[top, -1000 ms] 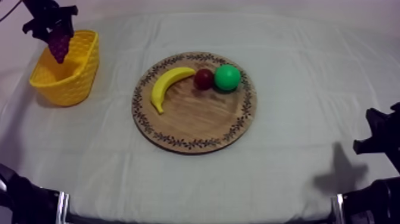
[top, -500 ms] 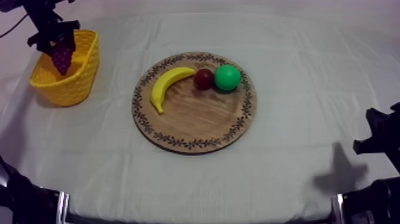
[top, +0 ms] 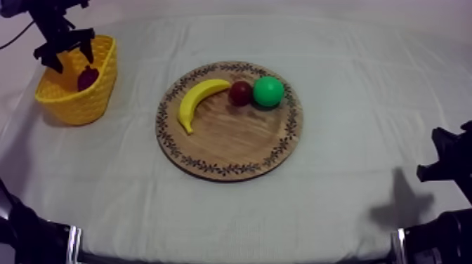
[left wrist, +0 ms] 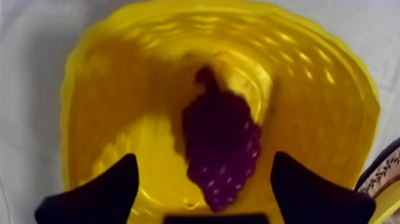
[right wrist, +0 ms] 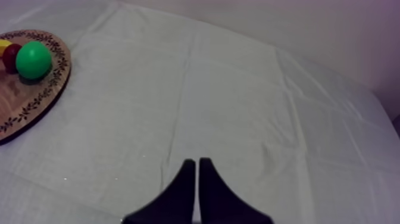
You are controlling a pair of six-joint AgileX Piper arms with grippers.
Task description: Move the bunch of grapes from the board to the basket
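Observation:
The purple bunch of grapes [top: 87,77] lies inside the yellow basket [top: 77,105] at the far left of the table. My left gripper [top: 71,60] hovers just above the basket, open, its fingers apart with nothing between them. From the left wrist view the grapes [left wrist: 221,149] rest on the floor of the basket [left wrist: 321,107], below and between the spread fingers of the left gripper [left wrist: 204,159]. My right gripper [right wrist: 196,162] is shut on nothing, a narrow wedge over bare cloth, well to the right of the wooden board [right wrist: 36,101].
The round wooden board [top: 232,147] sits mid-table with a banana [top: 197,102], a small red fruit [top: 240,93] and a round green fruit [top: 268,91] on it. My right arm [top: 449,158] rests low at the right edge.
My left gripper came down over the basket holding the grapes, then opened. The grapes dropped from its fingers into the basket. The right arm stayed still.

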